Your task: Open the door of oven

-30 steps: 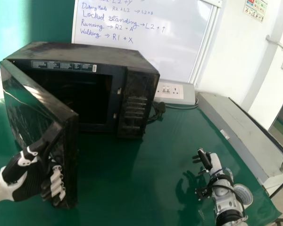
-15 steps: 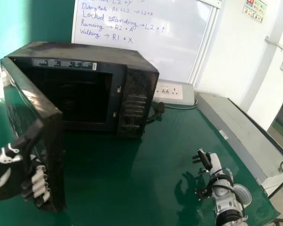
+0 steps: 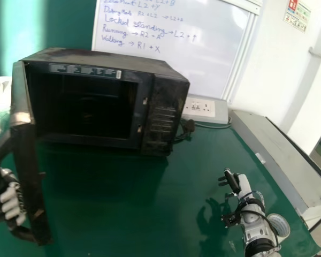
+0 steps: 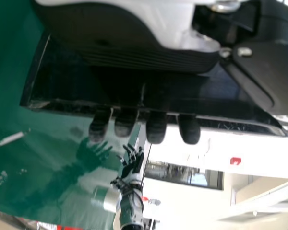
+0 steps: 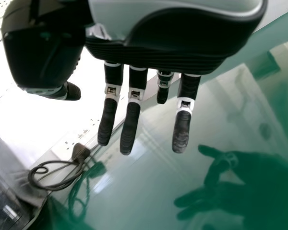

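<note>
1 long grey metal box lies along the right of the green table; 1 whiteboard stands behind the black box-shaped oven. The right arm partly covers 1 white tape roll. The oven, on the table's left, has its 1 flat black door wide open, its cavity too dark to tell the contents. The left hand has its fingers curled round the door's edge; the right hand's are released, extended.
</note>
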Available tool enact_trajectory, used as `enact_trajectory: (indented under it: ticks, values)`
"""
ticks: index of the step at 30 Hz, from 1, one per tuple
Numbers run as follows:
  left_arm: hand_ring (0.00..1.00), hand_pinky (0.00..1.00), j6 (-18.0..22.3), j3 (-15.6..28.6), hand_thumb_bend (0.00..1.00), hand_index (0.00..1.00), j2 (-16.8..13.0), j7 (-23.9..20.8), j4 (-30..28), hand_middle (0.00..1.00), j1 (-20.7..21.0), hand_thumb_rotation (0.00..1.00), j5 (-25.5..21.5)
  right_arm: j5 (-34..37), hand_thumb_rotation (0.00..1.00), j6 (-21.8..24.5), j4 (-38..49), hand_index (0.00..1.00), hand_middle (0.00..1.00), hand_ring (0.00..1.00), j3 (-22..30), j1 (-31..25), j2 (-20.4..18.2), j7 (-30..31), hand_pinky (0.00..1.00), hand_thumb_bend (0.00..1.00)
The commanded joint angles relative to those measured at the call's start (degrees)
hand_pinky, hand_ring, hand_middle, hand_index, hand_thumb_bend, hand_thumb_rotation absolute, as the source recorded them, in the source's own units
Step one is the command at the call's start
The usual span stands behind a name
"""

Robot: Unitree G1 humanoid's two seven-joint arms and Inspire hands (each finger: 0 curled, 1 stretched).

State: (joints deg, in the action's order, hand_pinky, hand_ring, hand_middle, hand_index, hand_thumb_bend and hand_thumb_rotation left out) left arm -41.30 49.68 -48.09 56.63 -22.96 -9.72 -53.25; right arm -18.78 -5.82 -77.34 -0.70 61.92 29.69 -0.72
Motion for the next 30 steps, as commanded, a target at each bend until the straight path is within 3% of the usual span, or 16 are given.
enact_trajectory:
  ticks: [1,5,12,15,24,30]
  values:
    - [0.00,0.00,5.58,18.81,0.61,0.09,-3.12,-10.17,13.97,0.02,2.87,0.67,4.05,-0.81,0.15,0.24,-0.29,0.49,0.48,0.38,-0.85,0.54,1.02,0.16,0.31,0.51]
    - [0.00,0.00,10.09,20.18,0.58,0.08,-4.06,-8.71,18.41,0.02,2.07,0.78,8.18,-0.59,0.15,0.28,-0.30,0.49,0.49,0.39,-0.74,0.54,1.01,0.42,0.32,0.51]
    - [0.00,0.00,14.62,22.12,0.64,0.09,-5.58,-8.42,27.22,0.03,2.60,0.69,11.38,-0.96,0.15,0.70,-0.32,0.49,0.50,0.39,-1.45,0.75,0.97,0.26,0.31,0.51]
    - [0.00,0.00,17.31,22.58,0.60,0.08,-6.50,-7.14,30.93,0.03,2.59,0.73,12.56,-0.83,0.15,0.79,-0.31,0.49,0.49,0.39,-1.36,0.81,0.95,0.45,0.32,0.51]
    - [0.00,0.00,18.74,23.91,0.65,0.08,-5.67,-13.56,34.76,0.02,3.60,0.79,15.31,-0.44,0.15,0.38,-0.31,0.49,0.47,0.38,-1.06,0.70,0.94,0.64,0.31,0.51]
    - [0.00,0.00,21.57,23.23,0.61,0.08,-5.96,-14.34,37.40,0.02,4.21,0.87,16.58,-0.94,0.15,0.46,-0.35,0.49,0.47,0.38,-1.52,0.74,0.88,0.33,0.31,0.51]
